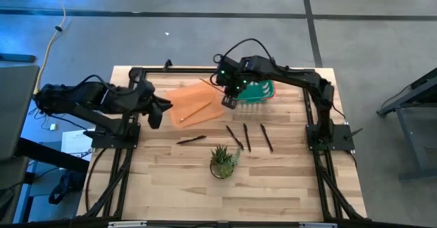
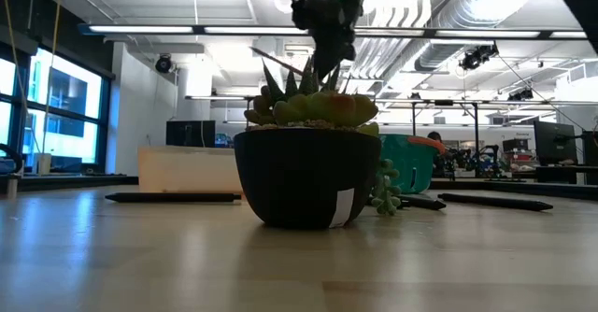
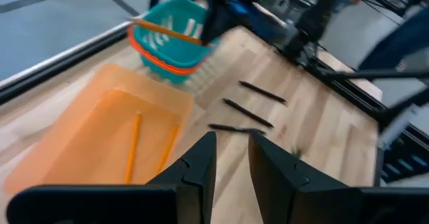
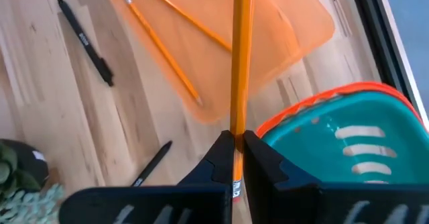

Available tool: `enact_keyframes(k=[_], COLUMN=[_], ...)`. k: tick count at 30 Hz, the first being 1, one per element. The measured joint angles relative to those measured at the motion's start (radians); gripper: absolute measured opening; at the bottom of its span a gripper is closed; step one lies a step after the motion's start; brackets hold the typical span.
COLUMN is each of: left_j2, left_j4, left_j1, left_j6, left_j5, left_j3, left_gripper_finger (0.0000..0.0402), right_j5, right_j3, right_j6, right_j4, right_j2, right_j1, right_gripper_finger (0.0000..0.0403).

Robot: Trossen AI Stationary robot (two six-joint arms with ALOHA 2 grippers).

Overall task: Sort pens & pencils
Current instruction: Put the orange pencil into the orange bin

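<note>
Pencil (image 4: 240, 56) in my right end effector (image 4: 236, 142), clenched between the fingers, above the gap between the orange tray (image 1: 179, 98) and the teal basket (image 1: 263, 90) at the far side of the bench (image 1: 287, 180). My left end effector (image 1: 158, 109) hovers at the tray's left edge, fingers slightly parted, grasping nothing. Two more pencils (image 4: 164, 49) lie in the tray. Four dark pens (image 1: 191, 140) lie on the bench near the potted plant (image 1: 222, 161): one left, three right.
</note>
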Motion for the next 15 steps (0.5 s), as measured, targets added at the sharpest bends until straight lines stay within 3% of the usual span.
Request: enact_keyframes(k=[8,15], left_j2=[-0.003,-0.003], left_j4=[-0.012,-0.035], left_j1=[-0.154,-0.261], left_j6=[-0.013,-0.064], left_j5=[-0.079,-0.155], left_j3=[0.000,0.000], left_gripper_finger=[0.0076,0.0076], right_j5=[-0.011,-0.027], right_j3=[0.112,0.123], right_j6=[-0.034,-0.041], right_j4=[-0.054,-0.057], right_j2=[0.103,0.128], right_j1=[-0.004,-0.004], right_gripper_finger=[0.0000,0.0000])
